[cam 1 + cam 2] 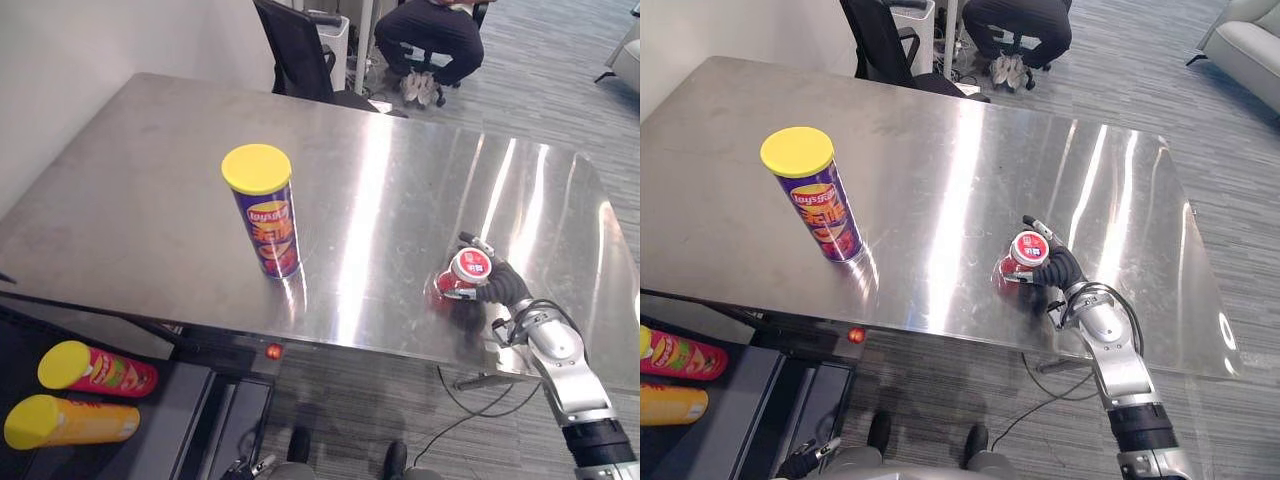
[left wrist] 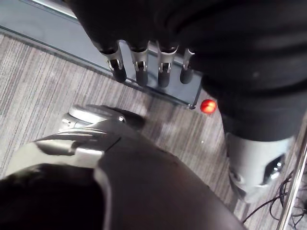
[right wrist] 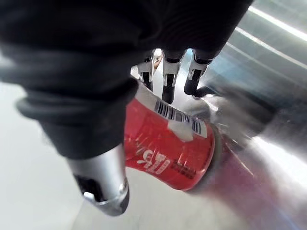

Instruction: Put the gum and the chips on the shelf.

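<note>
Left eye view, looking down on a shiny steel desk (image 1: 400, 200). Near the desk's front edge on the robot's right sits the gum (image 1: 465, 273), a small red tub with a white lid. The right hand (image 1: 500, 285) is round it, still open and just starting to close. In the right wrist view the fingers (image 3: 168, 81) are still nearly straight behind the tub and the thumb (image 3: 103, 184) stands on the near side. The tub looks tilted, and whether its base is flat on the desk is unclear.

The chips (image 1: 262, 210), a tall purple can with a yellow lid, stand upright and untouched well to the left. The left hand (image 2: 139, 67) hangs relaxed and empty below the desk edge, over the floor. A low dark shelf (image 1: 190, 400) lies under the desk's left corner, with a red can (image 1: 95, 370) and a yellow can (image 1: 70, 420) standing upright on it.

Likely risks: the smooth tub could slip from a sideways hold and roll off the near edge. Carrying it left towards the shelf could brush the tall chips and topple them.
</note>
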`<state>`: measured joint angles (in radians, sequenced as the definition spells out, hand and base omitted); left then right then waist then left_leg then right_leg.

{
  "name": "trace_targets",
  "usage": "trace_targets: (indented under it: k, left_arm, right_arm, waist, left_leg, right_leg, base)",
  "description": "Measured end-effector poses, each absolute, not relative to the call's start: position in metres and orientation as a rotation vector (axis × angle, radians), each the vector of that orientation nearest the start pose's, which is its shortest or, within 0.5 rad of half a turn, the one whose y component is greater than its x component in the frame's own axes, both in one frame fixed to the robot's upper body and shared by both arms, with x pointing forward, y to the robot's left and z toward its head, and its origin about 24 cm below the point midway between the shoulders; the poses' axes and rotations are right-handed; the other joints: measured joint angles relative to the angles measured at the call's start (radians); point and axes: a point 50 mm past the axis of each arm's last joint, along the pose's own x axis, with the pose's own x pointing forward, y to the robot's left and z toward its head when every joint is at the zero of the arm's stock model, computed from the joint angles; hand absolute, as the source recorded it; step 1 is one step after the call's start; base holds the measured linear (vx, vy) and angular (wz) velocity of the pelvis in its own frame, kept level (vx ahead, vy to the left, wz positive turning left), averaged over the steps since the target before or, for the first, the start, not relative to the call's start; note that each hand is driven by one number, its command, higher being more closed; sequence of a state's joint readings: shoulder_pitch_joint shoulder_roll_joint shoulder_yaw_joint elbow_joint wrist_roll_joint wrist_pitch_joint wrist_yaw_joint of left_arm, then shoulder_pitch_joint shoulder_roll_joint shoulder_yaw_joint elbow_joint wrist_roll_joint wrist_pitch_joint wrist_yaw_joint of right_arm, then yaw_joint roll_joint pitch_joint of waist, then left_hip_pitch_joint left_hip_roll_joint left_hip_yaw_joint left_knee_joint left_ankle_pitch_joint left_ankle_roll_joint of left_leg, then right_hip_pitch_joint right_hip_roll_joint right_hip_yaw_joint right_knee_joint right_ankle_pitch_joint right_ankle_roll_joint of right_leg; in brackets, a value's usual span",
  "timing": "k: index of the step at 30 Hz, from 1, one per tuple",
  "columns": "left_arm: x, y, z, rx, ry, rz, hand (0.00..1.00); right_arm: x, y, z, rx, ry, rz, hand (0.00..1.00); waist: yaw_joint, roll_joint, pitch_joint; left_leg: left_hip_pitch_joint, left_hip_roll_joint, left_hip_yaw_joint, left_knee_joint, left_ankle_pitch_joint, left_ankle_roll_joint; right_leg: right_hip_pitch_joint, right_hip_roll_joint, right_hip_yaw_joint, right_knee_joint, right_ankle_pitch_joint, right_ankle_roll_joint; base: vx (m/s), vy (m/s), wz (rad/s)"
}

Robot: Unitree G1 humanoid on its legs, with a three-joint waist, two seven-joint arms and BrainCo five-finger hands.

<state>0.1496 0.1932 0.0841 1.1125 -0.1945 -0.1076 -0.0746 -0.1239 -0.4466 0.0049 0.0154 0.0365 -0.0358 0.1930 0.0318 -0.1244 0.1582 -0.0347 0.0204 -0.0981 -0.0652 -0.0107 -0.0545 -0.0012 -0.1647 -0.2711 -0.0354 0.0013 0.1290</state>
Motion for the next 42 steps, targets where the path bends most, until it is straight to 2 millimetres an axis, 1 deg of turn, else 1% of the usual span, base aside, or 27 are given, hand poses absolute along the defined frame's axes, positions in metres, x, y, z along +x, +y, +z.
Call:
trace_targets:
  k: [10, 17, 19, 20, 21, 22, 24, 25, 26, 27, 28, 30, 31, 33, 34, 35, 37, 40, 42]
  left_arm:
    - [0.062, 0.236, -0.16, -0.072, 1.106, 0.265, 0.0]
    - [0.064, 0.238, -0.159, -0.068, 1.103, 0.267, 0.0]
    - [0.064, 0.238, -0.159, -0.068, 1.103, 0.268, 0.0]
    - [0.064, 0.238, -0.159, -0.068, 1.102, 0.269, 0.0]
    - [0.064, 0.238, -0.159, -0.068, 1.101, 0.27, 0.0]
    - [0.064, 0.238, -0.159, -0.068, 1.1, 0.27, 0.0]
    - [0.064, 0.238, -0.159, -0.079, 1.094, 0.284, 0.0]
    - [0.064, 0.238, -0.159, -0.081, 1.093, 0.287, 0.0]
    - [0.064, 0.238, -0.159, -0.086, 1.089, 0.292, 0.0]
    - [0.064, 0.238, -0.159, -0.087, 1.088, 0.294, 0.0]
    - [0.063, 0.238, -0.158, -0.088, 1.084, 0.298, 0.0]
    - [0.063, 0.238, -0.158, -0.087, 1.08, 0.299, 0.0]
    - [0.063, 0.239, -0.158, -0.086, 1.081, 0.302, 0.0]
    - [0.063, 0.239, -0.158, -0.084, 1.081, 0.304, 0.0]
    - [0.063, 0.239, -0.158, -0.081, 1.081, 0.304, 0.0]
    - [0.063, 0.239, -0.158, -0.078, 1.082, 0.303, 0.0]
    - [0.062, 0.238, -0.158, -0.075, 1.083, 0.305, 0.0]
    - [0.062, 0.236, -0.159, -0.075, 1.083, 0.309, 0.0]
    - [0.063, 0.233, -0.16, -0.082, 1.079, 0.307, 0.0]
  right_arm:
    - [0.278, -0.211, 0.094, -0.425, -0.121, 0.212, 1.0]
    - [0.279, -0.209, 0.097, -0.441, -0.134, 0.217, 1.0]
    - [0.28, -0.205, 0.107, -0.428, -0.177, 0.225, 1.0]
    - [0.283, -0.202, 0.121, -0.422, -0.231, 0.233, 1.0]
    - [0.284, -0.198, 0.139, -0.417, -0.304, 0.244, 1.0]
    - [0.285, -0.196, 0.15, -0.417, -0.349, 0.25, 1.0]
    - [0.282, -0.187, 0.191, -0.406, -0.538, 0.29, 1.0]
    - [0.28, -0.184, 0.201, -0.401, -0.586, 0.301, 1.0]
    - [0.277, -0.18, 0.217, -0.391, -0.666, 0.32, 1.0]
    - [0.275, -0.178, 0.224, -0.385, -0.698, 0.329, 1.0]
    - [0.271, -0.173, 0.24, -0.346, -0.782, 0.357, 1.0]
    - [0.268, -0.171, 0.248, -0.329, -0.825, 0.371, 1.0]
    - [0.265, -0.168, 0.258, -0.301, -0.874, 0.391, 1.0]
    - [0.265, -0.167, 0.264, -0.27, -0.899, 0.404, 1.0]
    - [0.263, -0.165, 0.27, -0.24, -0.926, 0.42, 1.0]
    - [0.261, -0.162, 0.275, -0.218, -0.954, 0.443, 1.0]
    - [0.255, -0.156, 0.281, -0.196, -0.987, 0.495, 1.0]
    - [0.249, -0.139, 0.283, -0.18, -0.992, 0.631, 1.0]
    - [0.248, -0.12, 0.283, -0.197, -0.981, 0.749, 1.0]
  waist:
    - [0.001, -0.002, 0.005]
    - [0.003, -0.01, 0.013]
    - [0.001, -0.01, 0.013]
    - [-0.001, -0.01, 0.013]
    - [-0.001, -0.01, 0.013]
    - [-0.001, -0.01, 0.013]
    - [-0.001, -0.01, 0.013]
    - [-0.001, -0.01, 0.013]
    - [-0.001, -0.01, 0.013]
    - [0.0, -0.01, 0.013]
    - [0.0, -0.01, 0.012]
    - [0.0, -0.01, 0.012]
    - [0.0, -0.01, 0.012]
    - [0.0, -0.01, 0.012]
    - [0.001, -0.009, 0.011]
    - [0.001, -0.009, 0.011]
    - [0.001, -0.006, 0.009]
    - [0.002, 0.011, 0.0]
    - [0.005, 0.028, -0.001]
  left_leg:
    - [-0.016, -0.001, -0.018, 0.008, 0.0, 0.0]
    - [-0.015, 0.0, -0.022, 0.018, -0.001, -0.001]
    - [-0.015, 0.0, -0.021, 0.02, -0.001, -0.001]
    - [-0.014, 0.001, -0.02, 0.021, -0.001, -0.001]
    - [-0.014, 0.001, -0.02, 0.023, -0.001, -0.001]
    - [-0.014, 0.002, -0.02, 0.023, -0.001, -0.001]
    - [-0.013, 0.003, -0.02, 0.024, -0.001, -0.002]
    - [-0.012, 0.003, -0.02, 0.024, -0.001, -0.002]
    - [-0.011, 0.003, -0.02, 0.024, -0.001, -0.002]
    - [-0.011, 0.003, -0.021, 0.024, -0.001, -0.002]
    - [-0.009, 0.003, -0.021, 0.024, -0.001, -0.002]
    - [-0.007, 0.003, -0.021, 0.024, -0.001, -0.002]
    - [-0.002, 0.002, -0.021, 0.023, -0.001, -0.002]
    - [0.002, 0.002, -0.021, 0.023, -0.001, -0.002]
    - [0.003, 0.002, -0.021, 0.023, -0.001, -0.002]
    - [0.003, 0.002, -0.022, 0.023, -0.001, -0.001]
    - [0.004, 0.002, -0.027, 0.025, -0.001, -0.001]
    - [0.002, -0.003, -0.063, 0.038, -0.001, -0.001]
    - [-0.017, -0.012, -0.128, 0.067, -0.001, -0.002]
  right_leg:
    - [-0.005, 0.001, -0.012, 0.001, 0.0, 0.0]
    - [0.004, 0.0, -0.017, 0.002, 0.0, 0.0]
    - [0.005, 0.0, -0.016, 0.002, 0.0, 0.0]
    - [0.005, 0.001, -0.012, 0.002, 0.0, 0.0]
    - [0.005, 0.001, -0.01, 0.002, 0.0, 0.0]
    - [0.006, 0.002, -0.01, 0.002, 0.0, 0.0]
    - [0.007, 0.002, -0.01, 0.005, 0.0, 0.0]
    - [0.008, 0.002, -0.01, 0.005, 0.0, 0.0]
    - [0.008, 0.002, -0.01, 0.006, 0.0, 0.0]
    - [0.008, 0.002, -0.011, 0.007, 0.0, 0.0]
    - [0.008, 0.002, -0.01, 0.012, 0.0, 0.0]
    - [0.009, 0.001, -0.01, 0.015, 0.0, 0.0]
    - [0.011, 0.0, -0.009, 0.019, 0.0, 0.0]
    - [0.015, 0.0, -0.009, 0.019, 0.0, 0.0]
    - [0.017, 0.0, -0.009, 0.019, 0.0, 0.0]
    - [0.018, 0.0, -0.01, 0.019, 0.0, 0.0]
    - [0.022, 0.0, -0.016, 0.018, 0.0, 0.0]
    - [0.044, -0.002, -0.058, 0.02, 0.0, -0.001]
    - [0.061, -0.006, -0.119, 0.04, -0.011, -0.012]
  base:
    - [0.0, 0.0, 0.05]
    - [-0.01, -0.001, 0.01]
    - [-0.02, -0.002, -0.01]
    - [0.0, 0.0, 0.0]
    - [0.0, 0.0, 0.0]
    - [0.0, 0.0, 0.0]
    - [0.0, 0.0, 0.0]
    - [0.0, 0.0, 0.0]
    - [0.0, 0.0, 0.0]
    - [0.0, 0.0, 0.0]
    - [0.0, 0.0, 0.0]
    - [0.0, 0.0, 0.0]
    - [0.0, 0.0, 0.0]
    - [0.0, 0.0, 0.0]
    - [0.0, 0.0, 0.0]
    - [0.0, 0.0, 0.0]
    - [-0.02, -0.005, 0.07]
    - [-0.01, -0.014, 0.37]
    - [-0.04, -0.027, 0.66]
